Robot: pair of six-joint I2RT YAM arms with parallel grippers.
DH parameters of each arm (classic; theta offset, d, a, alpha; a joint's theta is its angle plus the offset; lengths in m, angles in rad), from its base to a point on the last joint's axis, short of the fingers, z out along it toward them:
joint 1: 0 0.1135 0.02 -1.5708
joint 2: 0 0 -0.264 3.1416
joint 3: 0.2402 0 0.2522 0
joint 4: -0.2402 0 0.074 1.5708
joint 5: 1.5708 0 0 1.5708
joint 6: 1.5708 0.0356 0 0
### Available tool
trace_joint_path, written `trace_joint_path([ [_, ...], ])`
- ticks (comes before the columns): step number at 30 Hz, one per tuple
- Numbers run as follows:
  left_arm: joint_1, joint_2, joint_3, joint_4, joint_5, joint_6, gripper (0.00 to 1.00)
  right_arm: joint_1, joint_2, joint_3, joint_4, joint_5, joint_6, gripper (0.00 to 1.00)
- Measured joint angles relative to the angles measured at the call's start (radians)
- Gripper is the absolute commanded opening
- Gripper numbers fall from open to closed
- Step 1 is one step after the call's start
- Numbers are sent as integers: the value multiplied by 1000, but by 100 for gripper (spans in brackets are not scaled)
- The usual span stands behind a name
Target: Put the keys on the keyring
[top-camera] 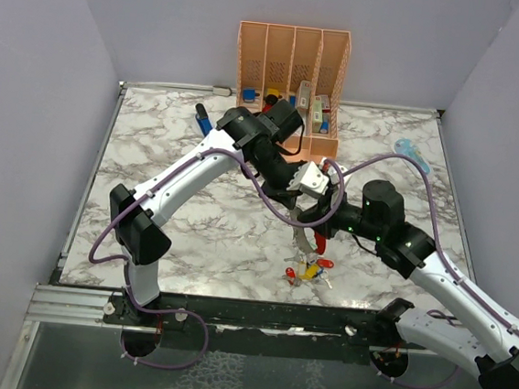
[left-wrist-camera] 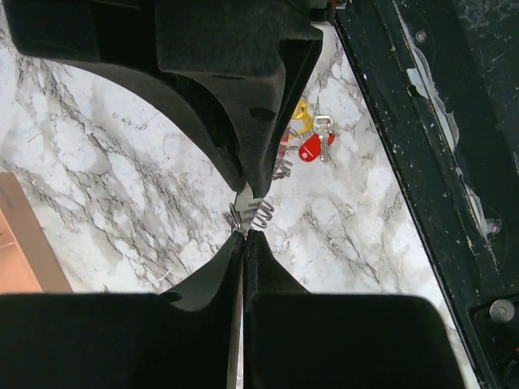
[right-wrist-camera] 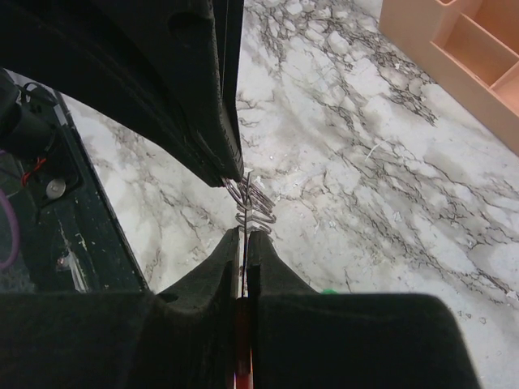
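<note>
The top external camera is looking down from above and behind the arm bases, taking in the whole white, grey-veined marble tabletop (top-camera: 228, 237). Each wrist camera is sitting close behind its own gripper, the left gripper (left-wrist-camera: 245, 237) and the right gripper (right-wrist-camera: 245, 232), and is looking out along the jaws at the marble below. Both wrist views are sharing the cluster of small silver wire rings (left-wrist-camera: 253, 212) just beyond the jaw tips. The overhead view is covering that same spot from far off.
</note>
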Motion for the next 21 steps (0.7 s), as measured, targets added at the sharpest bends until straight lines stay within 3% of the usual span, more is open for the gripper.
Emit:
trace_joint_path([
  [21, -24, -6, -14, -6, -54, 6, 0, 0, -1, 0, -13, -31, -51, 1],
])
